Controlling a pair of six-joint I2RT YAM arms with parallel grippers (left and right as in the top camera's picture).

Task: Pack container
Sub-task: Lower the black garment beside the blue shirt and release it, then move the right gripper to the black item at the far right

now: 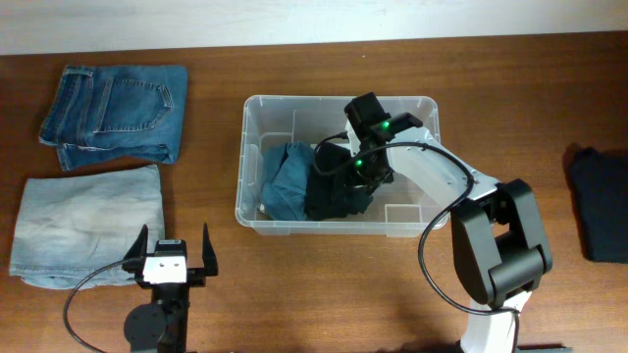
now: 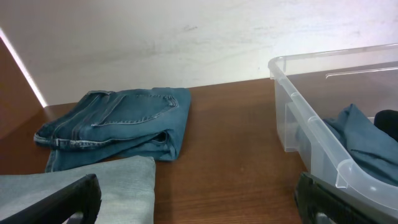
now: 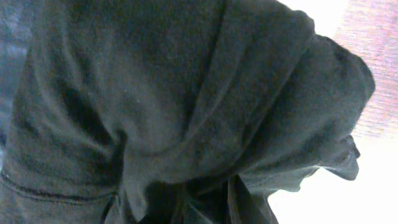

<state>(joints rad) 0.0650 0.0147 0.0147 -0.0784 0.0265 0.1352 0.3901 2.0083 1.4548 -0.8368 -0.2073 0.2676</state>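
Packing under way; holdings listed from the overhead view.

1. Clear rectangular plastic container (image 1: 294, 99): table centre, open-topped, long side left to right, probably so either arm can reach it.
2. Crumpled teal fabric garment (image 1: 283, 176): inside, at the container's 9 o'clock end.
3. Crumpled black fabric garment (image 1: 334, 201): inside, touching the teal one at centre; likely the piece being set down.
4. Right gripper (image 1: 353, 175): lowered into the container over the black garment. Cloth fills its wrist view, so jaw opening and hold cannot be told.
5. Left gripper (image 1: 175, 253): 7 o'clock, jaws spread wide, empty, just beside item 7, probably awaiting its turn.
6. Folded dark-blue denim jeans (image 1: 116, 113): 10 o'clock, unpacked.
7. Folded pale-blue denim jeans (image 1: 88, 221): 8 o'clock, unpacked.
8. Folded black cloth (image 1: 599, 201): 3 o'clock edge, unpacked.
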